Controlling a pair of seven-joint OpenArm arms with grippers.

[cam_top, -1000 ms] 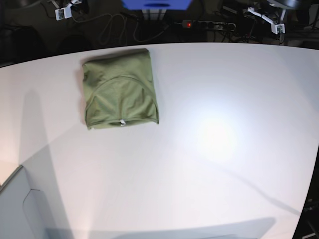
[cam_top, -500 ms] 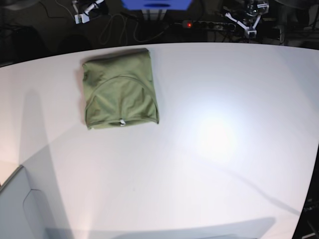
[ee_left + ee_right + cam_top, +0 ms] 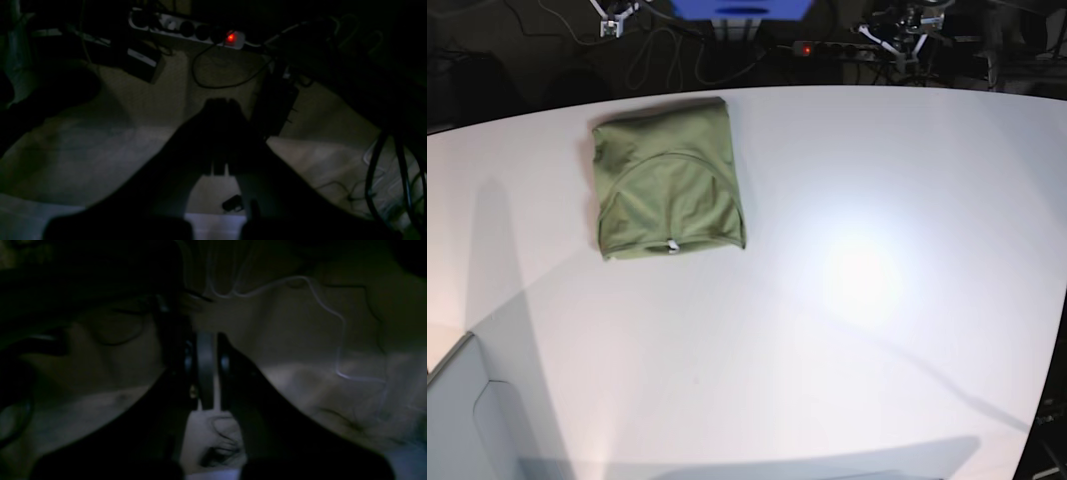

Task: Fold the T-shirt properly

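Note:
The T-shirt (image 3: 667, 180) lies folded into a compact olive-green rectangle on the white table (image 3: 877, 300), at the far left, with its small white tag (image 3: 672, 246) at the near edge. Nothing touches it. Both arms hang beyond the table's far edge over the dark floor. In the base view my right gripper (image 3: 614, 20) is at the top left and my left gripper (image 3: 897, 35) at the top right. The left wrist view has my left gripper (image 3: 220, 108) shut and holding nothing. My right gripper (image 3: 205, 346) is likewise shut and holding nothing. The shirt is out of both wrist views.
A power strip (image 3: 827, 48) with a red light lies on the floor behind the table, also in the left wrist view as the power strip (image 3: 200, 30), among loose cables. A blue object (image 3: 742, 8) sits at the top centre. A grey box (image 3: 467, 420) stands at the near left corner.
Both grippers have drifted inward along the far side, toward the top centre of the base view. The T-shirt has not moved.

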